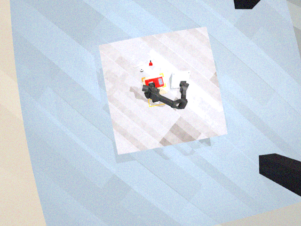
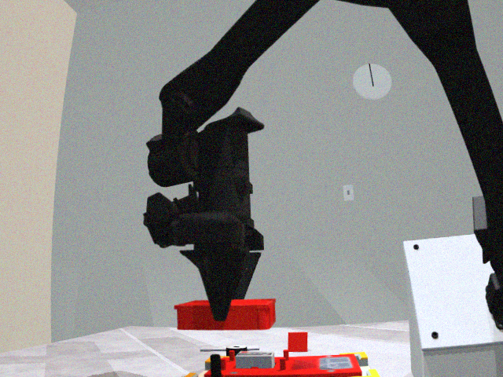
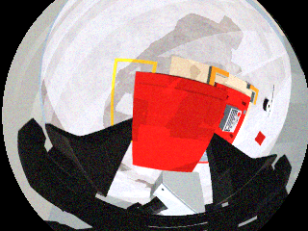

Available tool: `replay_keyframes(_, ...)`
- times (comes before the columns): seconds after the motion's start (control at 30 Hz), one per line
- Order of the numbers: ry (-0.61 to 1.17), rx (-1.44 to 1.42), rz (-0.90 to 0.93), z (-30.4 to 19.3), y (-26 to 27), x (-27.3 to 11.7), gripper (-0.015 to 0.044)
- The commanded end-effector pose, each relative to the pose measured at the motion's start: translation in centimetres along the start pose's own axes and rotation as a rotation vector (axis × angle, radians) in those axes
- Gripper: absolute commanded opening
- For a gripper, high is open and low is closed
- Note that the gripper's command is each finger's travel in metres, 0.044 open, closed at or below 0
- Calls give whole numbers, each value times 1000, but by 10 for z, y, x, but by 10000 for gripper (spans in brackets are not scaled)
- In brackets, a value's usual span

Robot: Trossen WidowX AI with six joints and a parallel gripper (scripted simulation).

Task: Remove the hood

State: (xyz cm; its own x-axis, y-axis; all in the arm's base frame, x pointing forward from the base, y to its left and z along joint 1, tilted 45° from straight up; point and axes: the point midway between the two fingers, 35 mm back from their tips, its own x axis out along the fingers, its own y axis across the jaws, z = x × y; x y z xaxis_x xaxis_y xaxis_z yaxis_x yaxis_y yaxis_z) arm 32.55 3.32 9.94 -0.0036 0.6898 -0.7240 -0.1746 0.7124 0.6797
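Note:
The hood is a red box-like cover [image 2: 251,316] [image 3: 168,106]. My gripper [image 2: 229,309] [image 3: 172,128] is shut on it, one finger on each side, and holds it in the air above the level of the car. The toy car [image 1: 158,81] [image 2: 313,364] [image 3: 236,96] stands below with its grey engine block [image 2: 255,360] [image 3: 231,118] uncovered. The marked area is a yellow outline [image 1: 156,105] [image 3: 114,91] on the table beside the car. The arm hides part of it in the top view, and the hood hides part in the wrist view. The hood cannot be made out in the top view.
A white box with a sloped top [image 1: 178,77] [image 2: 450,292] [image 3: 180,192] stands beside the car, near the arm's base. A small red object [image 1: 150,63] [image 2: 297,342] [image 3: 260,139] and a small black-and-white round part [image 1: 141,69] [image 3: 267,105] are on the car's other side from the outline.

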Motion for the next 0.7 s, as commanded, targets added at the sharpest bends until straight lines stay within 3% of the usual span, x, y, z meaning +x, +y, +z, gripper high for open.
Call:
replay_keyframes(0.0,3,7,8,-5,20,0,0)
replay_keyframes(0.37,5,3,22,-24,76,-1,0)
replay_keyframes(0.67,6,3,22,-25,79,2,0)
